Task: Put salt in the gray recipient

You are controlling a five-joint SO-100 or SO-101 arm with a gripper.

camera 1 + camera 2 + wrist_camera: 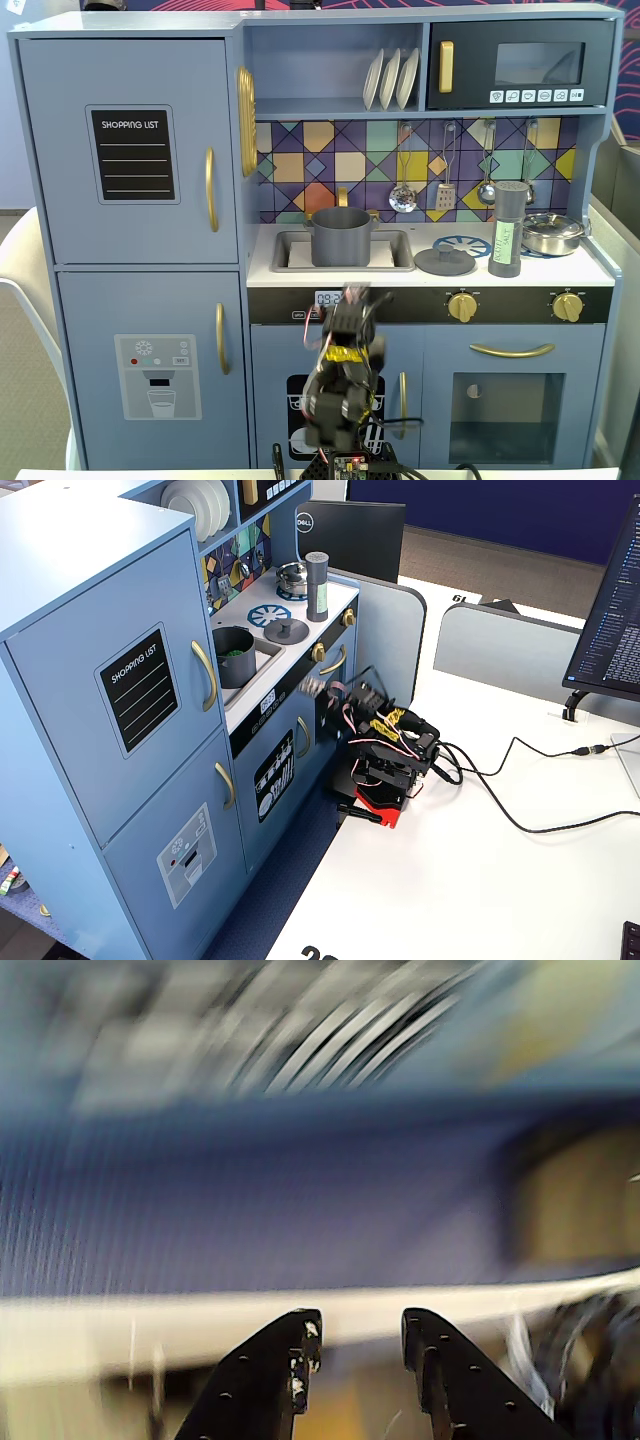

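The black two-finger hand (355, 1345) is spread open with nothing in it, sitting low in front of the blue toy kitchen (140, 250). The tall gray cylindrical salt shaker (507, 229) stands upright on the white countertop (420, 274), right side in a fixed view, well apart from the gray pot (341, 236) in the sink.

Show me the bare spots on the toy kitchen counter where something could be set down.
Bare: the front strip between sink and lid. Crowded: the right end, with salt shaker beside the steel pan; the gray pot takes up the middle of the sink.
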